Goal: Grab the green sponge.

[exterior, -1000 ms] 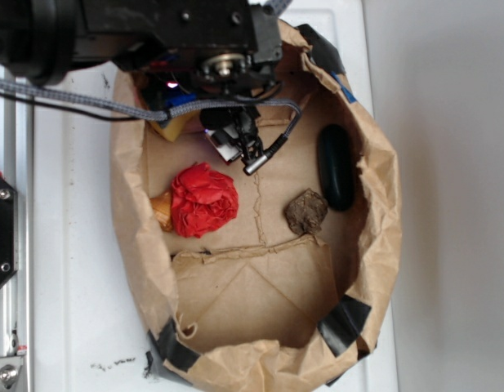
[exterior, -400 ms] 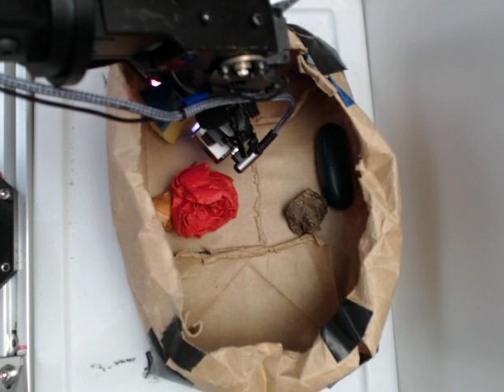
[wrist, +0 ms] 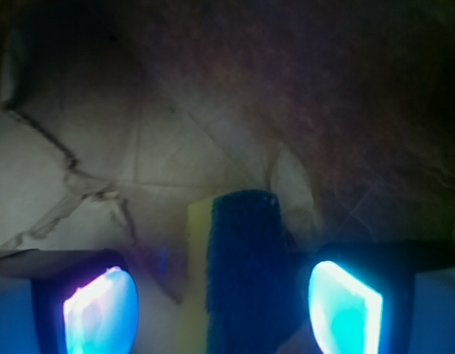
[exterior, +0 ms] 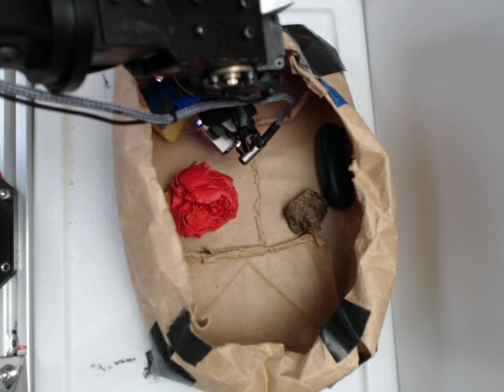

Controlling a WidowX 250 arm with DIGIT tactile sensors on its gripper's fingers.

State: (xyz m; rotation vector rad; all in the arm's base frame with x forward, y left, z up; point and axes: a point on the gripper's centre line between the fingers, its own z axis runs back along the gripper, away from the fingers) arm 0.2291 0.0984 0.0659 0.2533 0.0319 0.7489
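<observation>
Glowing blue-lit finger pads (wrist: 94, 310) of the black gripper (wrist: 220, 306) stand spread wide, one each side of the small rectangular sponge with dark green scouring top over yellow foam (wrist: 238, 273), with a gap showing at each side. Sponge sits at the far corner of the crumpled brown paper bag (exterior: 141, 212), mostly hidden under the arm in the exterior view. Also in the bag: crumpled red ball (exterior: 202, 198), smooth dark capsule-shaped oblong (exterior: 335, 165), small brown lump (exterior: 306, 212).

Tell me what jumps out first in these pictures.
The crumpled red ball at the left of the brown paper bag, with a dark oblong at the right. In the wrist view, the green sponge stands between the glowing fingers of the open gripper.
</observation>
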